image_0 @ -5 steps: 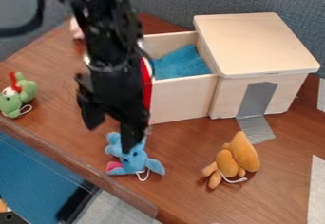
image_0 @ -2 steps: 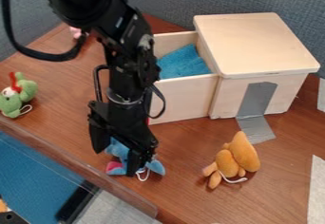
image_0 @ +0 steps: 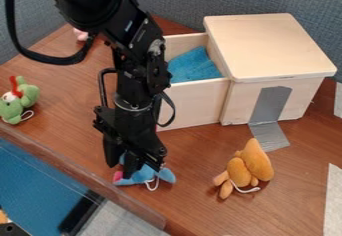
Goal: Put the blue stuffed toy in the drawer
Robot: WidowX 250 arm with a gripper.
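Note:
The black gripper (image_0: 121, 167) hangs low at the table's front edge, left of center, its fingers drawn together and shut on the blue stuffed toy (image_0: 143, 175). Much of the toy's upper part is hidden behind the fingers; its lower blue parts, a pink patch and a white string loop show on the tabletop. Behind and to the right is the open wooden drawer (image_0: 192, 104), extending left out of a wooden box (image_0: 270, 47). Blue material (image_0: 194, 66) lines the drawer's inside. The arm covers the drawer's left end.
An orange stuffed toy (image_0: 248, 169) lies to the right, in front of the box. A green stuffed toy (image_0: 25, 97) sits at the left edge, and a pink item (image_0: 80, 34) at the back left. Grey tape (image_0: 270, 105) runs from box to table.
The gripper came down over the blue toy from above, and its fingers have since moved closer together around it. The toy has shifted slightly. The drawer and other toys have stayed put.

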